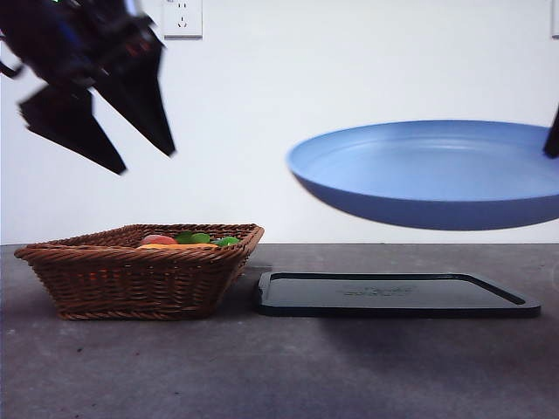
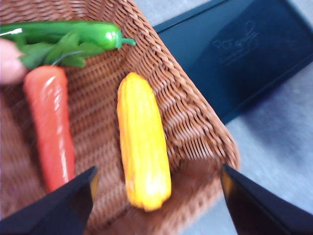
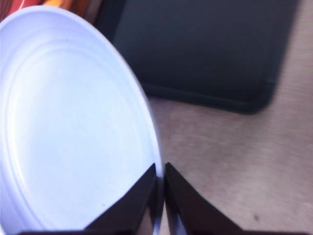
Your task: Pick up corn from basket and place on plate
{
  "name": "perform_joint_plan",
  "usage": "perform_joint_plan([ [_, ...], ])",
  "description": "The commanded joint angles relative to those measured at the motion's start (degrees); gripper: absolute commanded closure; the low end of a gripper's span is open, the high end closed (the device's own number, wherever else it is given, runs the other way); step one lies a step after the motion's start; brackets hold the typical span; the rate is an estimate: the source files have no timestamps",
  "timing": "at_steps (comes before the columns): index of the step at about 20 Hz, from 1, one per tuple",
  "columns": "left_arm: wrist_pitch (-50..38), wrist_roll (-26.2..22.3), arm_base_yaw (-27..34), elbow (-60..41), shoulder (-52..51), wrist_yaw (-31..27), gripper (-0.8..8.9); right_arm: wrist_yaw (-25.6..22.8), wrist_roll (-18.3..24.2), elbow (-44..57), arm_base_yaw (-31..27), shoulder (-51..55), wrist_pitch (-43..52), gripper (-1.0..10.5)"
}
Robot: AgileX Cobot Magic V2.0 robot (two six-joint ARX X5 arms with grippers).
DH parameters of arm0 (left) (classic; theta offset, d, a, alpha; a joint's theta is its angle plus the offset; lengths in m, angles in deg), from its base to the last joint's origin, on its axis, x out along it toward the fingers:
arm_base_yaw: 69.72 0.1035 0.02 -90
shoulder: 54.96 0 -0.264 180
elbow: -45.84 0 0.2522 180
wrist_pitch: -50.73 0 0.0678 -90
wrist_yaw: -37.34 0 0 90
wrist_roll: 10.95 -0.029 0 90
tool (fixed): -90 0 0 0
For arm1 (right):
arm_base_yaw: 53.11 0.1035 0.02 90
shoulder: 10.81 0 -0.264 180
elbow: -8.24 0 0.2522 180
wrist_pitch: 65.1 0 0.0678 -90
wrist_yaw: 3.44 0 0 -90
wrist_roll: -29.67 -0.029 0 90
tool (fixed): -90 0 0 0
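The left gripper (image 2: 156, 196) hangs above the basket (image 1: 140, 275) with jaws spread wide, the corn (image 2: 143, 142) lying below between them beside a red carrot (image 2: 49, 129) and a green pepper (image 2: 63, 34). The right gripper (image 3: 160, 196) pinches the rim of the plate (image 1: 428, 175), holding it aloft over the black tray (image 1: 393, 295) on the tabletop (image 1: 279, 367).

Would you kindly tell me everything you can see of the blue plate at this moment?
The plate is large, round and shallow, matte blue with a raised rim and faint rings inside; it looks like plastic. It is empty and held in the air, tilted slightly, above the black tray. The right gripper pinches its rim between shut jaws. Nothing else touches it.
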Motion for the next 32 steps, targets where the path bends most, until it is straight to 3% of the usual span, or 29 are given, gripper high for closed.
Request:
perform_joint_plan([
  [1,-0.3,-1.6,-0.9,3.3,5.5,-0.2,4.1,0.4,0.2,-1.0,-0.9,0.6,0.3,9.4],
  [10,-1.5,-2.8,-2.4,6.8,19.2,-3.2,4.1,1.3,0.3,-1.0,-1.3,0.8,0.2,9.4],
  [25,-3.0,-2.8,-2.5,6.8,22.1,-3.2,4.14,1.3,0.5,-1.0,-1.3,0.8,0.6,9.4],
  [32,-1.5,-2.7,-2.8,6.8,22.1,-3.1,5.41,1.3,0.5,-1.0,-1.3,0.8,0.6,9.4],
])
